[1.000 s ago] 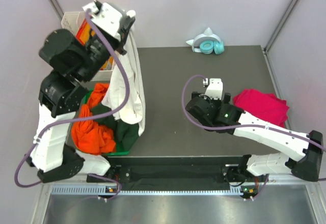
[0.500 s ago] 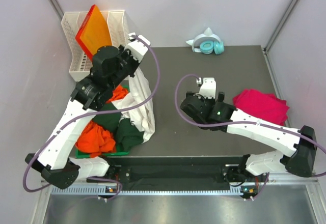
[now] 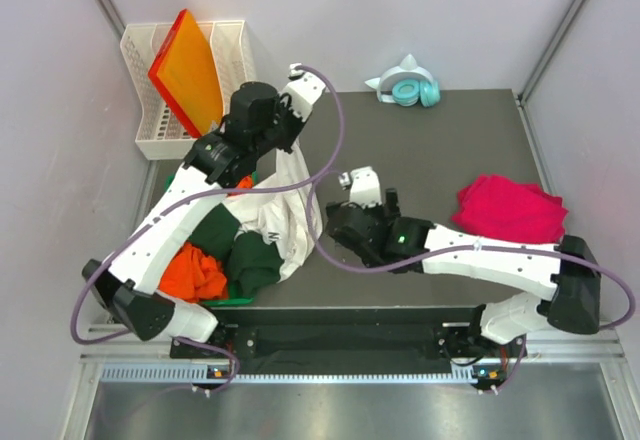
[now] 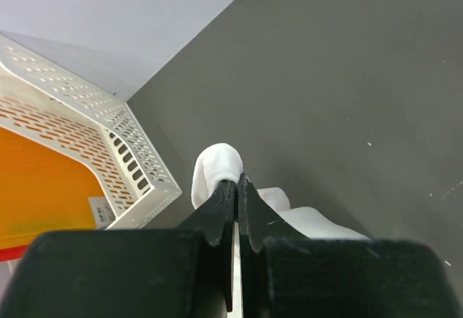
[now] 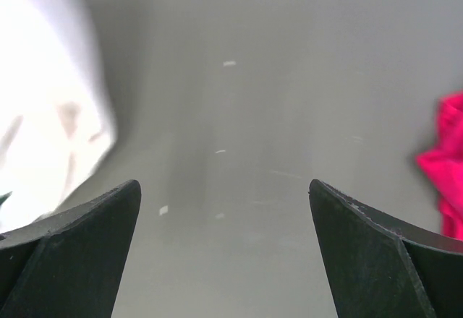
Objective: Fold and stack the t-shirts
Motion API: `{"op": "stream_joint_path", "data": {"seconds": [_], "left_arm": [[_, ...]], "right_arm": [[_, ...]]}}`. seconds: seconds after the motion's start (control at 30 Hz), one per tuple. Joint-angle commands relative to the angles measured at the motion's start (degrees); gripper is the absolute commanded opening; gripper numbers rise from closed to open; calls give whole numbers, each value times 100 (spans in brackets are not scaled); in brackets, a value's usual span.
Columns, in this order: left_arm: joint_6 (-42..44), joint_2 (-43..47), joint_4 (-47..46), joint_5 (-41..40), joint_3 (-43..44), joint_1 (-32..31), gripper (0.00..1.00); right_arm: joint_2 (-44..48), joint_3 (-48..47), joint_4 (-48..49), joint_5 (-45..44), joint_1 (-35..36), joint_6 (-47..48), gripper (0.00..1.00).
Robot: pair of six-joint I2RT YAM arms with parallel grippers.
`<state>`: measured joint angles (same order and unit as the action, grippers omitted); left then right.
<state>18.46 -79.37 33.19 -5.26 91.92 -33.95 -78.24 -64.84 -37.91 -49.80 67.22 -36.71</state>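
the left tool [image 4: 237,182] is pressed together on a fold of the white t-shirt [image 3: 287,198], and the cloth bulges out just past the dark fingertips in the left wrist view. from above, the left arm reaches up and across toward the far left part of the tabletop [image 3: 440,150]. the white t-shirt hangs from it down to the surface, with its lower part draped against the heap at the near left. that heap holds an orange garment [image 3: 190,272] and a dark green garment [image 3: 248,257], crumpled together and touching the white cloth.

the right tool [image 5: 223,188] is spread wide with nothing between its fingers, hovering over bare tabletop near the middle. the edge of the white t-shirt shows blurred at the left of its view, and a sliver of the magenta t-shirt [image 3: 510,210] shows at the right. the magenta t-shirt lies in a low bundle at the right side of the tabletop, well apart from the white one (how neatly it is folded i cannot tell).

past the far left corner stands a white perforated basket [image 3: 140,130] with an orange board [image 3: 185,70] leaning in it. a pair of teal headphones [image 3: 408,91] sits at the far edge.
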Motion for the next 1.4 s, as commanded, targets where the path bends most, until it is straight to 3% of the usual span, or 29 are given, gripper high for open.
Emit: {"op": "stream_joint_path", "data": {"seconds": [0.0, 0.13, 0.27, 0.4, 0.83, 0.97, 1.17, 1.23, 1.27, 1.37], "left_arm": [[-273, -25, -453, 104, 651, -15, 0], [-220, -8, -533, 69, 836, -15, 0], [-185, 71, -516, 112, 731, -15, 21], [-211, 202, -506, 139, 573, -15, 32], [-88, 475, -366, -63, 345, -6, 36], [-79, 809, -409, -230, -163, -15, 35], [-158, 1310, -366, -459, -710, 3, 35], [-193, 1442, -270, -529, -763, 3, 35], [-228, 1521, -243, -546, -807, 3, 35], [-237, 1687, -164, -625, -912, 12, 34]], "right_arm": [[-551, -282, 882, 225, 676, 673, 100], [-1359, -801, 926, 383, 977, 779, 100], [-2010, -1101, 1136, 699, 986, 753, 100], [-2380, -1303, 1540, 972, 942, 867, 100], [-3532, -2331, 1875, 1649, 793, 921, 100], [-3593, -2227, 1761, 1535, 696, 710, 86], [-3646, -2199, 1603, 1403, 371, 463, 89], [-3707, -2209, 1533, 1385, 266, 445, 78], [-3716, -2252, 1506, 1377, 239, 445, 57], [-3769, -2349, 1409, 1420, 125, 498, 24]]}}
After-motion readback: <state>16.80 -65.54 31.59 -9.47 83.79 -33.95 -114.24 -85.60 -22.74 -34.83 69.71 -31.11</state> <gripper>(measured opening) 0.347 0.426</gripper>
